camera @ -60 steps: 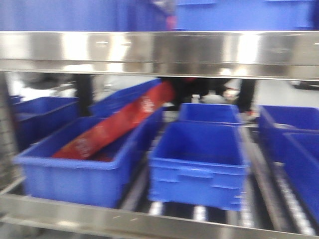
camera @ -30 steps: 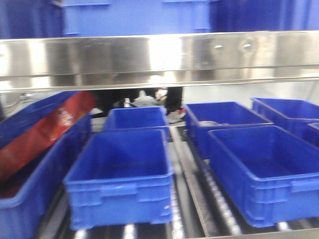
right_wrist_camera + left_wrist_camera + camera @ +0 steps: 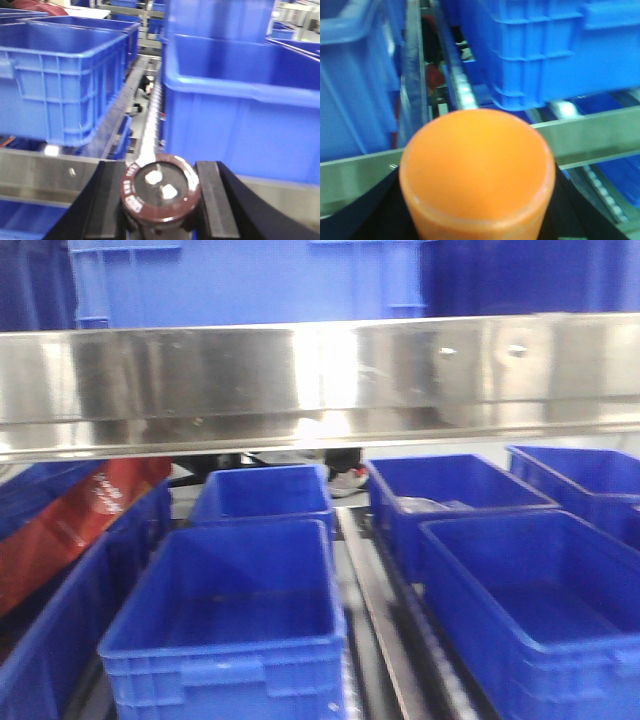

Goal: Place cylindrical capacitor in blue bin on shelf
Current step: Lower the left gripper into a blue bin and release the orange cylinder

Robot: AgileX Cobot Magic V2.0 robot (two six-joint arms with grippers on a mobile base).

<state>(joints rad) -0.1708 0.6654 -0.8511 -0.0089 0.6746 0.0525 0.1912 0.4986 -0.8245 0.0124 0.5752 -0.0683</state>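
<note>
The cylindrical capacitor [image 3: 161, 187], dark brown with a silvery rim and two light terminals on top, stands upright between the black fingers [image 3: 112, 200] of my right gripper [image 3: 161, 194], which is shut on it. It is held in front of the shelf's steel beam [image 3: 50, 177], between two blue bins [image 3: 60, 75] [image 3: 240, 115]. My left gripper [image 3: 477, 205] is shut on an orange cylinder [image 3: 477, 165], also in front of a shelf beam [image 3: 590, 130]. The front view shows the shiny upper beam [image 3: 320, 380] and blue bins [image 3: 225, 620] [image 3: 530, 610]; neither gripper shows there.
Behind the front bins stand two more blue bins [image 3: 262, 490] [image 3: 450, 490]. A red package [image 3: 70, 530] leans in the bin at far left. Grey roller rails [image 3: 365, 610] run between the rows. More blue bins [image 3: 250, 280] sit on the level above.
The front view has swung right and moved closer. The red package slid to the left edge, the bins look larger, and the steel beam sits lower in the frame.
</note>
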